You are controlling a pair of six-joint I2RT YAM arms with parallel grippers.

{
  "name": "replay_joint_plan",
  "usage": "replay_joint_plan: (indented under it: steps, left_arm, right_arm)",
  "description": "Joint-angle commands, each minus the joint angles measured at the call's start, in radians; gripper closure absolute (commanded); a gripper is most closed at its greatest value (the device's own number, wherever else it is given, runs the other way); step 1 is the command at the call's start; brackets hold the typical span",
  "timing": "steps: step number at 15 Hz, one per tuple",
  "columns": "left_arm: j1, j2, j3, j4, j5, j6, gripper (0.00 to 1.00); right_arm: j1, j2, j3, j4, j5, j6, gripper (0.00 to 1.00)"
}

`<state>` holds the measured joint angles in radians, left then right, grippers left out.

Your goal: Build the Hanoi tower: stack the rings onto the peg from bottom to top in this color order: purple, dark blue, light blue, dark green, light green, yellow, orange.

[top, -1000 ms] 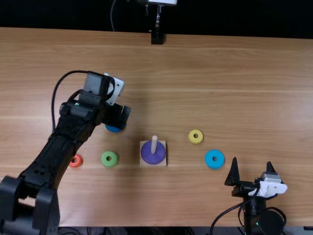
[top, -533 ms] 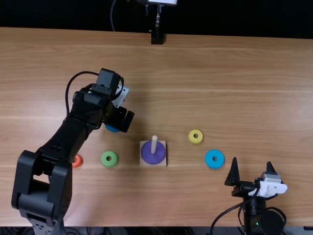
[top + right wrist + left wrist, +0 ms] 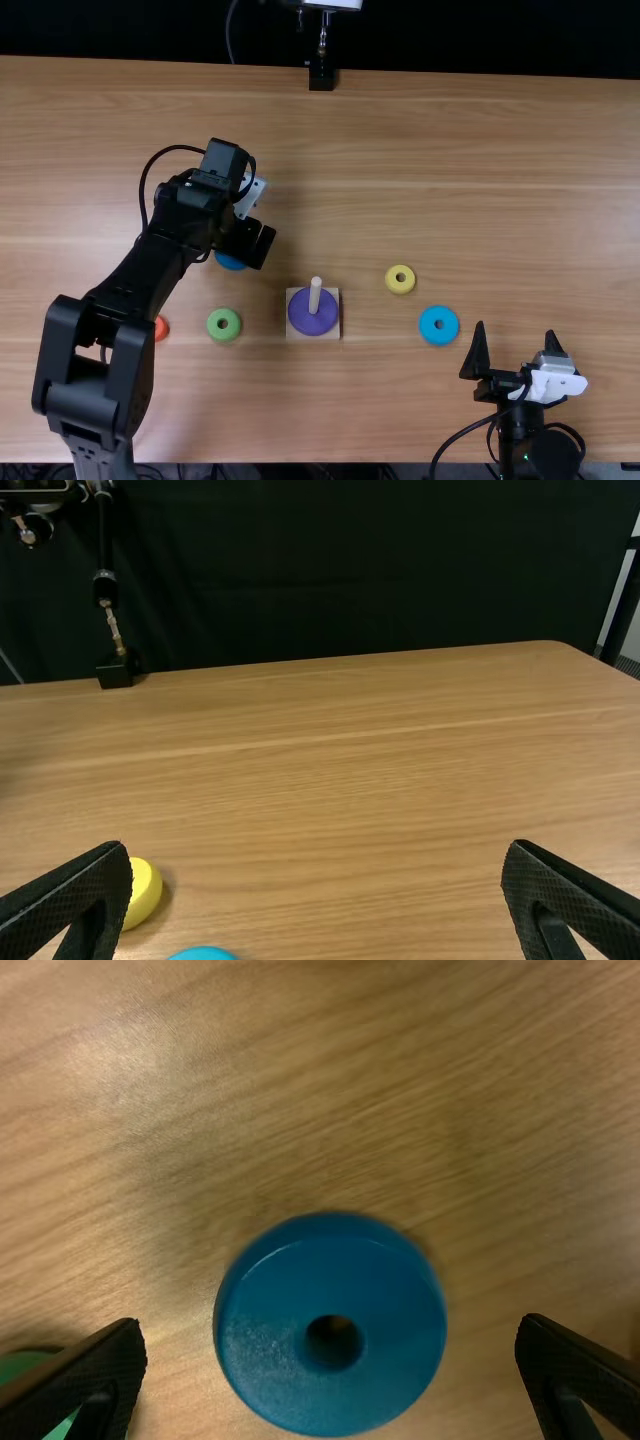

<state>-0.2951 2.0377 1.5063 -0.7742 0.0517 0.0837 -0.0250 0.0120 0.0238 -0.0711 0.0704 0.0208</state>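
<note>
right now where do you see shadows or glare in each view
Top view: a soft shadow on the table beside the left gripper; left wrist view: a pale patch of glare on the wood, away from the dark blue ring; right wrist view: a faint shadow beside the yellow ring.

In top view, can make out dark blue ring only in part, behind left gripper. Can't see all of orange ring behind left arm. Lose base ends of left arm and right arm past bottom edge. In left wrist view, find green ring half hidden, cut by edge; can't identify dark sliver. In right wrist view, find yellow ring partly covered, light blue ring cut off.
</note>
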Motion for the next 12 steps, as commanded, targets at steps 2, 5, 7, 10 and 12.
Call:
replay_joint_plan:
  steps: [2, 5, 7, 10, 12]
  left_arm:
    - [-0.007, 0.047, 0.032, -0.003, -0.009, 0.021, 0.0]
    - [-0.007, 0.053, 0.032, -0.003, -0.009, 0.021, 0.0]
    - [-0.007, 0.059, 0.028, -0.006, -0.008, 0.021, 0.0]
    - [-0.01, 0.058, -0.006, -0.006, -0.011, 0.023, 1.0]
    - [-0.026, 0.055, -0.021, -0.006, -0.011, 0.025, 1.0]
  right_arm:
    - [-0.009, -0.012, -0.01, -0.015, -0.006, -0.001, 0.0]
    - [-0.009, -0.012, -0.01, -0.015, -0.006, -0.001, 0.0]
    - [-0.009, -0.012, -0.01, -0.015, -0.006, -0.001, 0.0]
    - [-0.009, -0.012, -0.01, -0.015, -0.006, -0.001, 0.0]
    - [-0.01, -0.012, -0.01, -0.015, -0.006, -0.001, 0.0]
